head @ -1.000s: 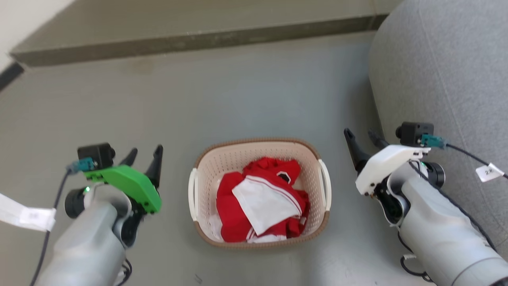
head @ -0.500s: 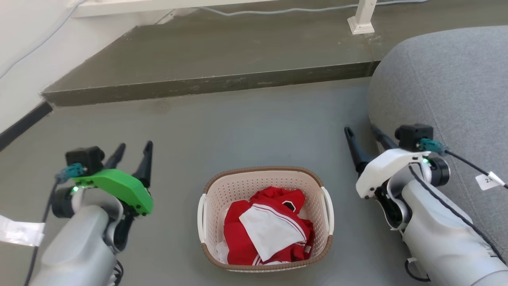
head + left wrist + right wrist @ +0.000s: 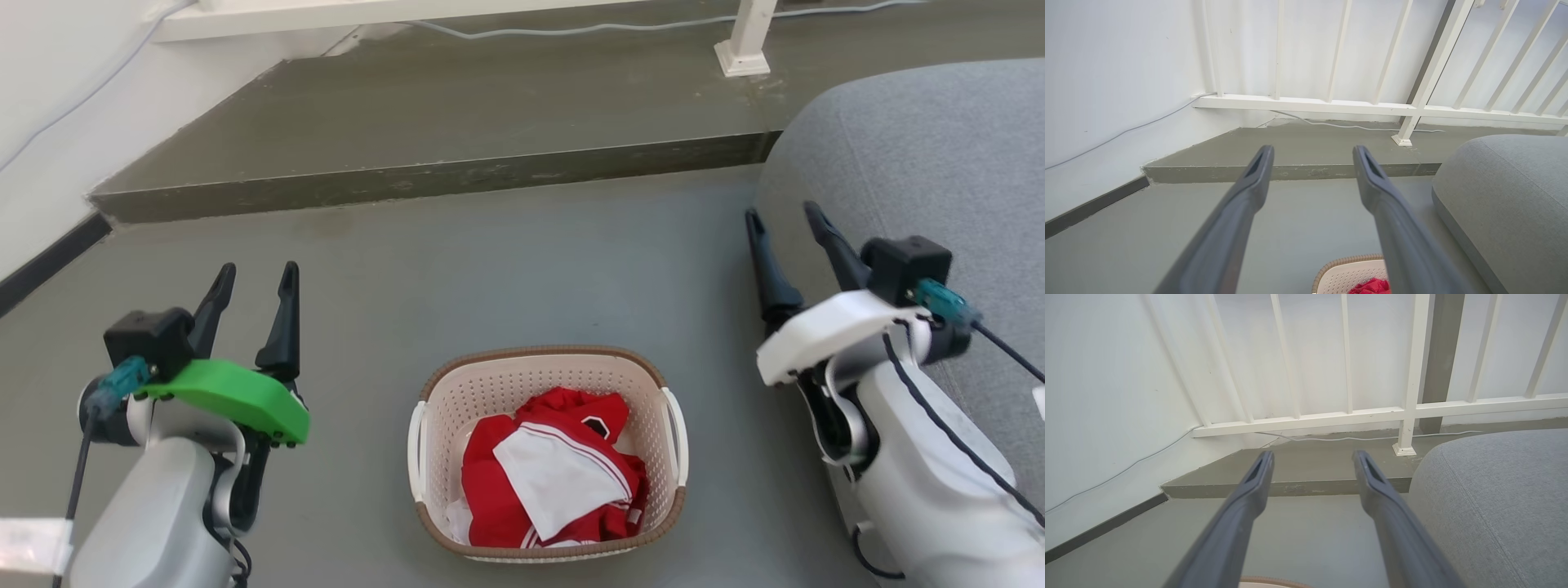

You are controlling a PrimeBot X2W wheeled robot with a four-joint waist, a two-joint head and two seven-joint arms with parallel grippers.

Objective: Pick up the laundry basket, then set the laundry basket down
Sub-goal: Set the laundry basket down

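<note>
Both arms are up off the floor. The left gripper has its fingers spread wide on nothing, and the right gripper is just as wide and just as empty. The laundry basket sits on the floor between them, inboard of each and back behind the fingertips, touching neither. Red and white clothes are heaped inside it.

There's open floor ahead of both grippers, running up to the edge of a raised step. It's tight on the right, where a grey cushion bulges in just beside the right gripper's outer finger. A white railing post stands on the step.

A pale tag hangs by the left arm, possibly a label, too blurred to read.
</note>
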